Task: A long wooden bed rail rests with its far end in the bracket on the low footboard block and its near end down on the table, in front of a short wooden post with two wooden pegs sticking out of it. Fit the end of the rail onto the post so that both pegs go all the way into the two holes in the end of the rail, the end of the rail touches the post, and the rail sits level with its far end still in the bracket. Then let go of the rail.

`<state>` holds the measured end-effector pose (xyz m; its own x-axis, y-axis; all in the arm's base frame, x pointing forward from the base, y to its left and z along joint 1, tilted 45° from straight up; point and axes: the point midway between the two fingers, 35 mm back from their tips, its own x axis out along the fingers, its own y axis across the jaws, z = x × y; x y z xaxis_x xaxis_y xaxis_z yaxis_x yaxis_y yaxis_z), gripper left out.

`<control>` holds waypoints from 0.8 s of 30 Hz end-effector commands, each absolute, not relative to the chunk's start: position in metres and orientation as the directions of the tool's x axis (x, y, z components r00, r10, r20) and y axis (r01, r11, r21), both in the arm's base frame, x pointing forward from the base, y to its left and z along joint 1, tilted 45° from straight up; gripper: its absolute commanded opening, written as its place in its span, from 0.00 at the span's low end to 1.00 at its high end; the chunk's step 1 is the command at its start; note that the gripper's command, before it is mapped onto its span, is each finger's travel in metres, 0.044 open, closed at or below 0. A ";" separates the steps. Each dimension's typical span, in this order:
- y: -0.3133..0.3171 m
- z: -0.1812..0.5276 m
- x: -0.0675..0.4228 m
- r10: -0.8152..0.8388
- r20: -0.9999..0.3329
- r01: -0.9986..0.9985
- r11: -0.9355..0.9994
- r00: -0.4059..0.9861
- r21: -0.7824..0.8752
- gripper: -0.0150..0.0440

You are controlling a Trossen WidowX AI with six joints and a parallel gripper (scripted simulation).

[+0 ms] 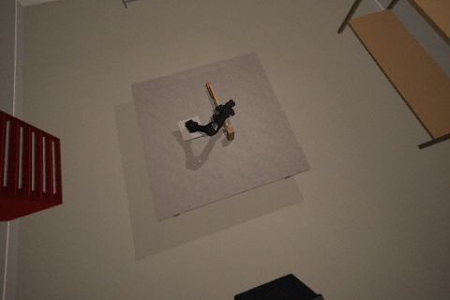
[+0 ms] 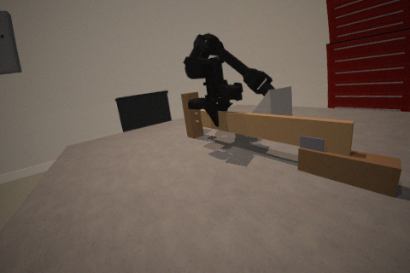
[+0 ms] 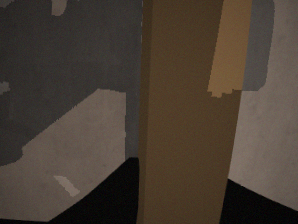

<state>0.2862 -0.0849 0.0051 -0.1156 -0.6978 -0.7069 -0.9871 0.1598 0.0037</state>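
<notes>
Rail point(image 2: 282, 130): long wooden member, held off the table point(image 2: 171, 205) at its post end and running near level. The gripper point(image 2: 214, 116) is clamped on it from above, its fingers narrowly parted with the rail between them, gripping close to the post end. From the grip point the rail extends away to the footboard block point(image 2: 350, 170), where its far end sits in the grey bracket point(image 2: 312, 143).

Post point(image 2: 190, 114): upright, just beyond the gripper on the side opposite the block. Two pegs point(image 2: 196, 118) show on its face, one above the other. The rail end is close to the post; contact cannot be confirmed.

Wrist view: the rail point(image 3: 186, 136) fills the centre, table surface to either side.

Top view: the arm point(image 1: 206, 127) reaches from its white base plate point(image 1: 184, 127) across to the rail point(image 1: 212, 91).
</notes>
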 end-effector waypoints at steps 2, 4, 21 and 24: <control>-0.083 0.005 0.286 -0.693 -0.712 -0.988 0.157 -0.113 0.004 0.25; -0.083 0.004 0.286 -0.693 -0.712 -0.988 0.157 -0.113 0.004 0.25; -0.083 0.004 0.286 -0.693 -0.712 -0.988 0.157 -0.113 0.004 0.25; -0.083 0.004 0.286 -0.693 -0.712 -0.988 0.157 -0.113 0.004 0.25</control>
